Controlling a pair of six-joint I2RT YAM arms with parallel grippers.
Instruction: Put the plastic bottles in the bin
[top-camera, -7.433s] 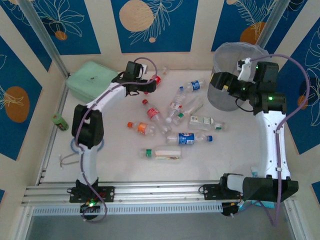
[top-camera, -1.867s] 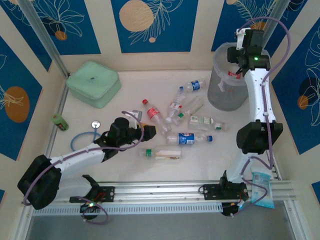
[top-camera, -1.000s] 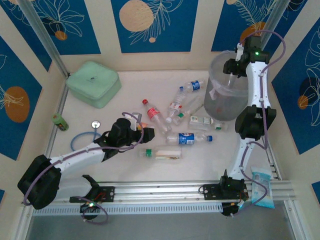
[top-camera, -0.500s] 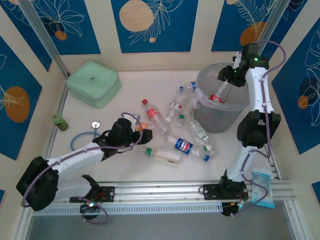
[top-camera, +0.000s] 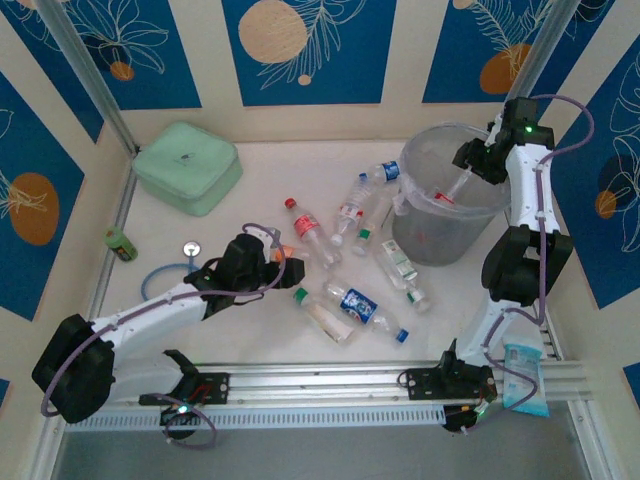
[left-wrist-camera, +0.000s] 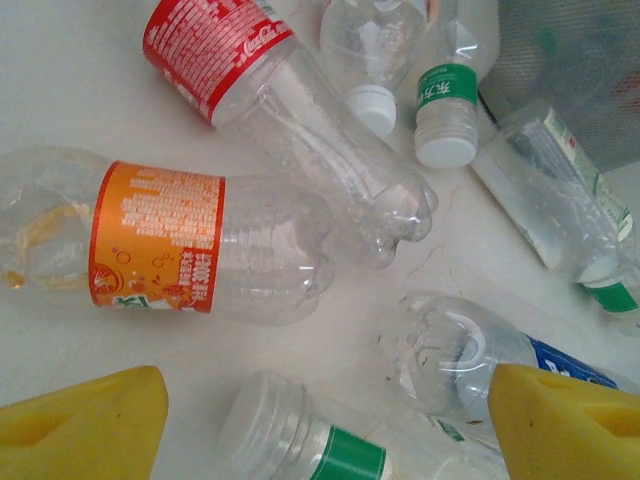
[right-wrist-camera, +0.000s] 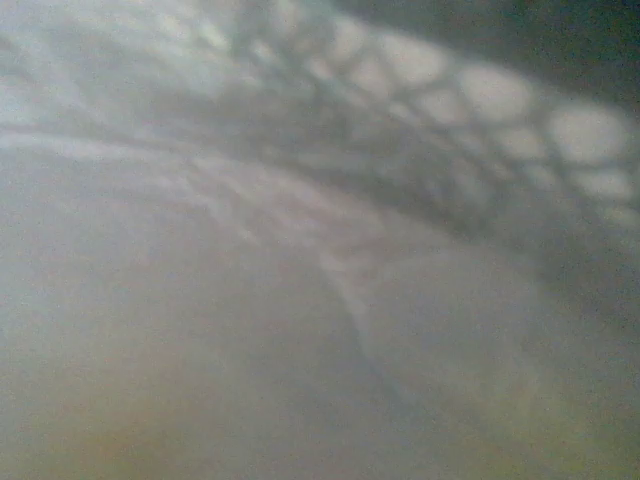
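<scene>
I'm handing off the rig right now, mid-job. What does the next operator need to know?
Left gripper: open, holding nothing, low over the clear plastic bottles on the white table, beside the orange-labelled bottle.
Right gripper: at the mouth of the tall grey translucent bin, with a red-labelled bottle just below it; grip unclear.
Done: at least that one bottle is in the bin.
Left: about eight bottles on the table.

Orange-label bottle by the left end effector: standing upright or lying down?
Lying on its side. In the left wrist view the orange-label bottle stretches flat along the table, beside the red-label bottle, also down.
</scene>
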